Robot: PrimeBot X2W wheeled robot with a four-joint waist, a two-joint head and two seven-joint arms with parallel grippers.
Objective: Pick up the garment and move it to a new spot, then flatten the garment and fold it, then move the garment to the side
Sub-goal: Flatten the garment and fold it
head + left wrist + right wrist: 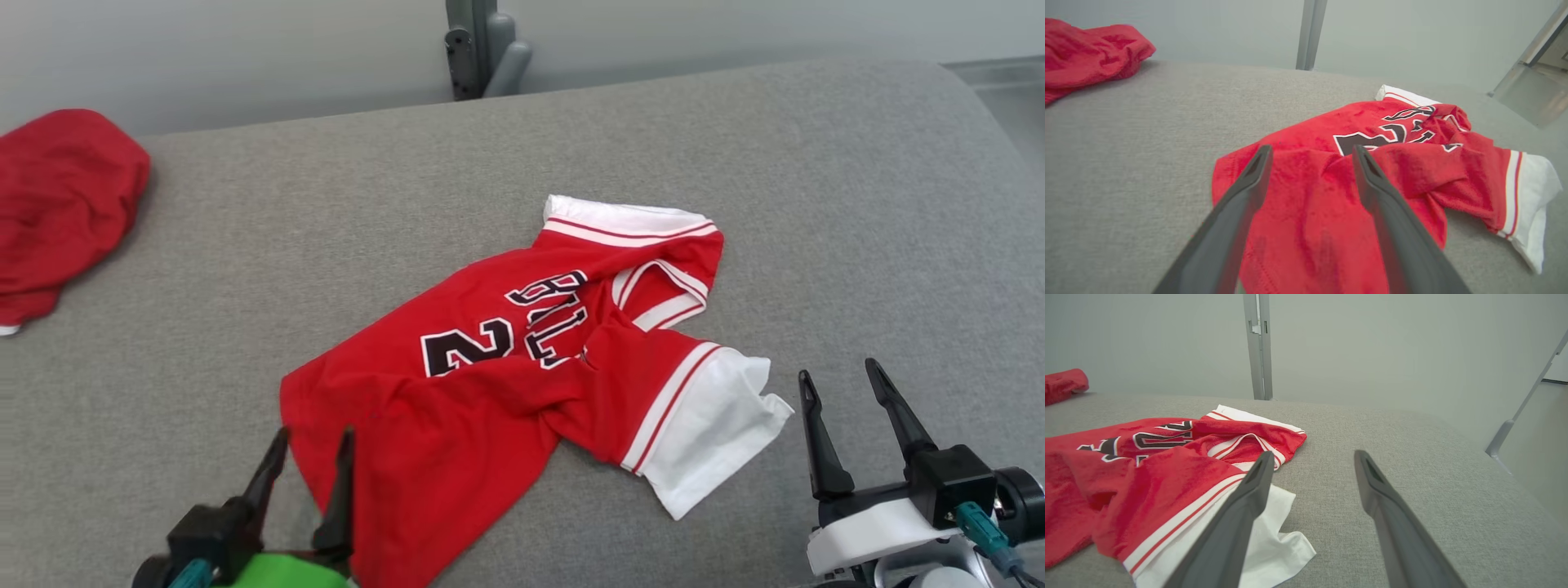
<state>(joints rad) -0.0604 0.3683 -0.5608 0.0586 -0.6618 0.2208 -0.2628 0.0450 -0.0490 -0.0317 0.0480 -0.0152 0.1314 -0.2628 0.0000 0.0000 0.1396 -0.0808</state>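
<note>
The bench (735, 147) carried the jersey (506, 367) crumpled near its front edge, a sleeve twisted across the chest. The left gripper (314, 433) over the hem and the right gripper (841, 371) beside the white sleeve both gaped empty; pinching doubled layers could've locked creases in.

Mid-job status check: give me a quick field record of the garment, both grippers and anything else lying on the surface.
garment: red basketball jersey with white trim and black lettering, crumpled, partly doubled over itself, not flat
surface: grey fabric-covered surface
left gripper: open, fingers over the jersey's near red edge, nothing gripped
right gripper: open, to the right of the jersey, over bare surface
other item: bunched red cloth, far left, apart from the jersey
task stage: flattening and folding not yet done
</note>
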